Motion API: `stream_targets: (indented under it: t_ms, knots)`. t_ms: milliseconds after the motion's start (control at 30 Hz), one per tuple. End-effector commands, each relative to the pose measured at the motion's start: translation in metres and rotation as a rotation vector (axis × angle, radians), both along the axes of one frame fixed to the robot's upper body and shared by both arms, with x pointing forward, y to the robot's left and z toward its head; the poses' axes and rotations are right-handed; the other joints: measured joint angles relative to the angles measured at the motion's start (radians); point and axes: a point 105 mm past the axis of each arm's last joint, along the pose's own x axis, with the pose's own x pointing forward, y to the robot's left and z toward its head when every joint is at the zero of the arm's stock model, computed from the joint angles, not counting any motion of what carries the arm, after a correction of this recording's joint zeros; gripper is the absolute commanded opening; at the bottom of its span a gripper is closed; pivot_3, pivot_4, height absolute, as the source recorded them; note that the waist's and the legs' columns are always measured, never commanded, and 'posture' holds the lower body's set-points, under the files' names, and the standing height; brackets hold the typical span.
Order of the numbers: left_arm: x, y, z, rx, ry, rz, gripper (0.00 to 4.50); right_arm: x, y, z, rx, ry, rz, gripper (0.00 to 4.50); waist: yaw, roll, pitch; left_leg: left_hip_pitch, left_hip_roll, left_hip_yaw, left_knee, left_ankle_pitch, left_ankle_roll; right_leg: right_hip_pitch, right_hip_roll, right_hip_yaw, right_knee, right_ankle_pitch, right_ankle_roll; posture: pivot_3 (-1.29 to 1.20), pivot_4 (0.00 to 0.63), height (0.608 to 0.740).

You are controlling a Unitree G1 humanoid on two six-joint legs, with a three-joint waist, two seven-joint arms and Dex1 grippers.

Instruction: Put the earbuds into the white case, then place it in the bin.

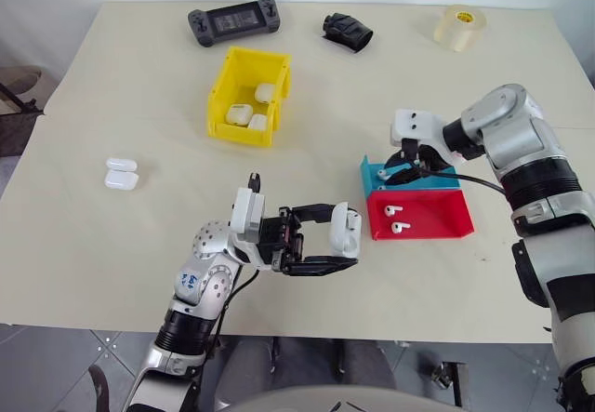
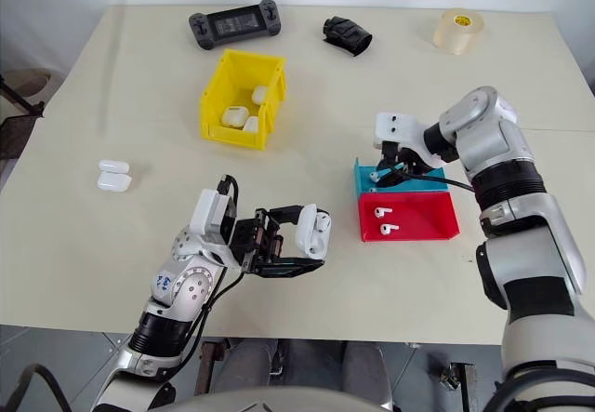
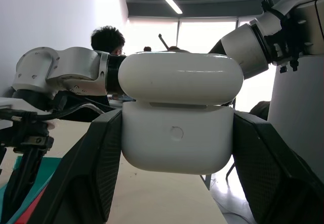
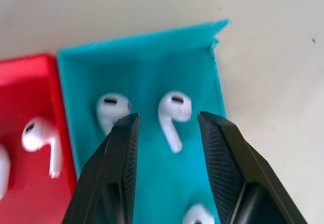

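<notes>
Left arm bent inward near the table's front edge, left gripper (image 1: 327, 237) pointing toward 3 o'clock, tilted slightly up, fingers clamped on the white case (image 1: 346, 227), right arm reaching in from 3 o'clock, right gripper (image 4: 167, 128) angled downward, fingers parted.

Both arms are built from rounded silver-grey metallic segments joined by black bands. On the left arm (image 1: 200, 286) small blue markings are seen on the bulbous silver joint, and a thin black cable is looped beside it. A white rectangular block is mounted at each wrist — two dark screw holes are visible on the right one. The left claw (image 1: 321, 238) and right claw (image 1: 402, 172) are each made of two black fingers (image 4: 117, 173), wedge-shaped, with finely textured inner pads. A black cable is run along the right arm (image 1: 521, 166).
</notes>
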Motion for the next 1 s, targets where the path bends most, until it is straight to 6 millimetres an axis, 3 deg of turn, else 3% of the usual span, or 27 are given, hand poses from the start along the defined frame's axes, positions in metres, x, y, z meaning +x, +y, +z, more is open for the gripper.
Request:
stream_targets:
  t_ms: [33, 667, 867, 1000]
  knots:
    - [-0.007, 0.001, 0.010, -0.036, -0.041, -0.005, 2.82, 0.001, 0.010, 0.017, 0.026, -0.037, 0.024, 1.89, 0.000, 0.000, 0.000, 0.000, 0.000, 0.000, 0.000, 0.000, 0.000, 0.000, 0.000, 0.000, 0.000, 0.000, 0.000, 0.00, 0.150, 0.740]
    - [-0.007, 0.001, 0.010, -0.040, -0.039, 0.004, 2.82, 0.008, -0.002, 0.006, -0.031, -0.053, -0.022, 1.89, -0.002, 0.000, 0.000, 0.000, 0.000, 0.000, 0.000, 0.000, 0.000, 0.000, 0.000, 0.000, 0.000, 0.000, 0.000, 0.00, 0.150, 0.740]
    - [-0.007, 0.002, 0.010, -0.039, -0.041, 0.005, 2.82, 0.006, 0.000, 0.004, -0.023, -0.045, -0.014, 0.51, -0.001, 0.000, 0.000, 0.000, 0.000, 0.000, 0.000, 0.000, 0.000, 0.000, 0.000, 0.000, 0.001, 0.000, 0.000, 0.00, 0.150, 0.740]
    - [-0.006, 0.002, 0.010, -0.038, -0.041, 0.007, 2.82, 0.007, -0.002, 0.006, -0.015, -0.056, -0.021, 0.51, -0.001, 0.000, 0.000, 0.000, 0.000, 0.000, 0.001, 0.000, 0.000, 0.000, 0.000, 0.000, 0.001, 0.000, 0.000, 0.00, 0.150, 0.740]
